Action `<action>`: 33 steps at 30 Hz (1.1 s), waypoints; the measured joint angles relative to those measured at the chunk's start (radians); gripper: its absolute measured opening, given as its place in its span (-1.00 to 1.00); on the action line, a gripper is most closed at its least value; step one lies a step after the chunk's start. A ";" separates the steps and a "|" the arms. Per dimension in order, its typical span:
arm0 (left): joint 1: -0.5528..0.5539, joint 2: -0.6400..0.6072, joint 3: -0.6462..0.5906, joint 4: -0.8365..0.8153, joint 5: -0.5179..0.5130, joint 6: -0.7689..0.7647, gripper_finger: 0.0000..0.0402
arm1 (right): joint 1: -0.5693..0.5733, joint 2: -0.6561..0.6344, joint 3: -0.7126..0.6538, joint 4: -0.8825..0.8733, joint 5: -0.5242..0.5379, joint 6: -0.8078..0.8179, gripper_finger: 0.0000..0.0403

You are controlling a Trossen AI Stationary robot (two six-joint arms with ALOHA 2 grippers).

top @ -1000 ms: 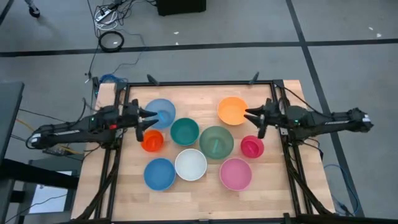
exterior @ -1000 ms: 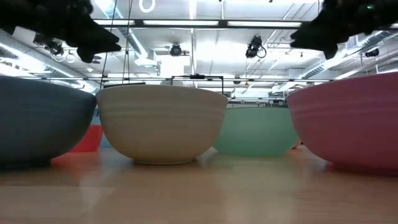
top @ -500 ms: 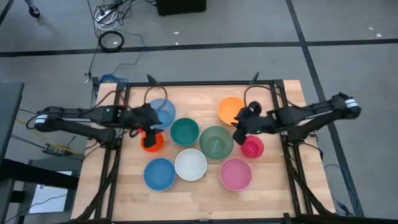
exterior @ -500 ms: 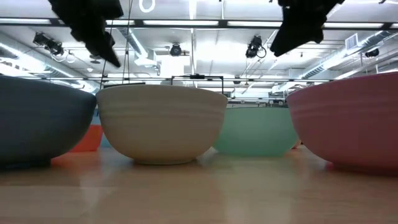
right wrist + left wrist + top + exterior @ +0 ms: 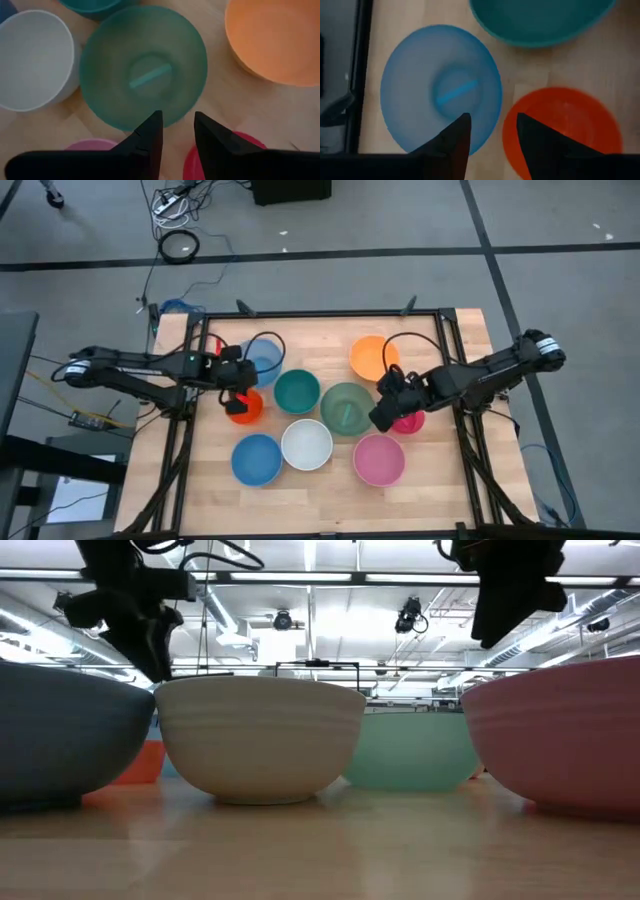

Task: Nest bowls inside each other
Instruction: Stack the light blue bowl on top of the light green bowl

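Note:
Nine bowls stand rim-up on the wooden table: light blue point(image 5: 262, 362), orange point(image 5: 372, 357), teal point(image 5: 297, 392), grey-green point(image 5: 347, 408), small red-orange point(image 5: 244, 408), small magenta point(image 5: 409, 420), blue point(image 5: 256, 459), white point(image 5: 306, 444) and pink point(image 5: 379, 459). My left gripper point(image 5: 492, 120) hangs open and points down over the gap between the light blue bowl point(image 5: 440, 90) and the red-orange bowl point(image 5: 565, 125). My right gripper point(image 5: 178, 116) is open too, tipped down above the grey-green bowl's point(image 5: 145, 70) rim, on the side facing the magenta bowl. Neither touches a bowl.
A black frame point(image 5: 320, 314) runs along the table's far edge and down both sides. The bowls stand close together in the table's middle. Bare wood shows along the near edge point(image 5: 320, 505) and in the far middle point(image 5: 315, 340).
Both grippers have tipped from nearly level to pointing steeply down. The left one has stayed near the light blue bowl and shifted slightly toward the red-orange bowl. The right one has gone from beside the orange bowl toward the near edge, over the grey-green bowl's rim. No bowl has moved.

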 joint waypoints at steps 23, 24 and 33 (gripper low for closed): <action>0.036 0.250 -0.002 0.156 0.023 -0.015 -0.16 | 0.136 -0.001 0.000 -0.004 0.127 0.141 -0.51; 0.036 0.264 -0.002 0.155 0.023 -0.020 -0.16 | 0.138 -0.001 0.000 0.000 0.127 0.142 -0.51; 0.055 0.356 -0.002 0.185 -0.022 -0.034 -0.16 | 0.151 -0.001 0.000 0.003 0.127 0.155 -0.51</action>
